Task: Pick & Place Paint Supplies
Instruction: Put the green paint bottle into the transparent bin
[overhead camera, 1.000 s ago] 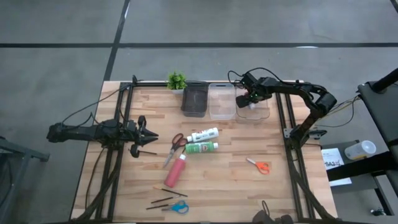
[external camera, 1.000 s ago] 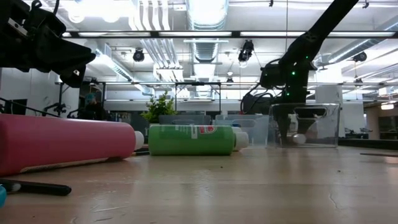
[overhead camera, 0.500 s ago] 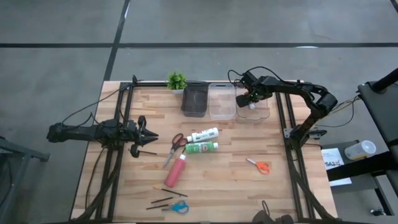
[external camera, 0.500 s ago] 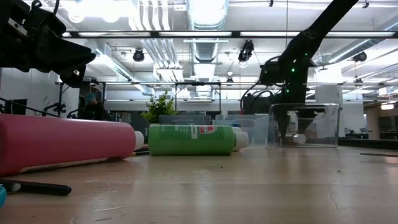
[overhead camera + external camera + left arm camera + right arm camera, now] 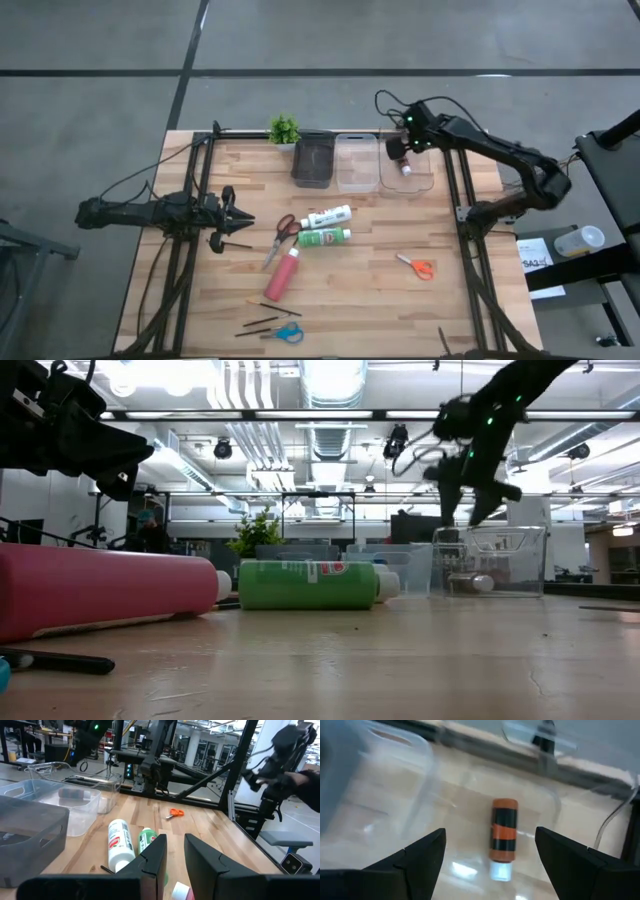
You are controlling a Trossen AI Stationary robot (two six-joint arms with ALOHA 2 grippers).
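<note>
A: While the right gripper (image 5: 398, 150) hangs above the clear bin (image 5: 420, 183) at the table's far edge, its fingers (image 5: 420, 855) stand wide apart, holding nothing.

B: And the small brown tube (image 5: 502, 837)?

A: Lying on the bin floor, directly below the gap between those fingers, touching neither.

B: Left gripper (image 5: 172, 851)?

A: Well above the table's left side, fingers (image 5: 152, 857) slightly parted, nothing between them. Just ahead of the tips lie the white tube (image 5: 119, 842) and green tube (image 5: 147, 840), side by side. Red scissors (image 5: 283, 232) lie a little in front of that gripper; the pinkish-red tube (image 5: 283, 273) is beyond and nearer the front edge.

B: Others?

A: Orange scissors (image 5: 417, 266) lie well apart, on the right. Blue scissors (image 5: 286, 333) and dark brushes (image 5: 262, 322) sit by the front edge.
</note>
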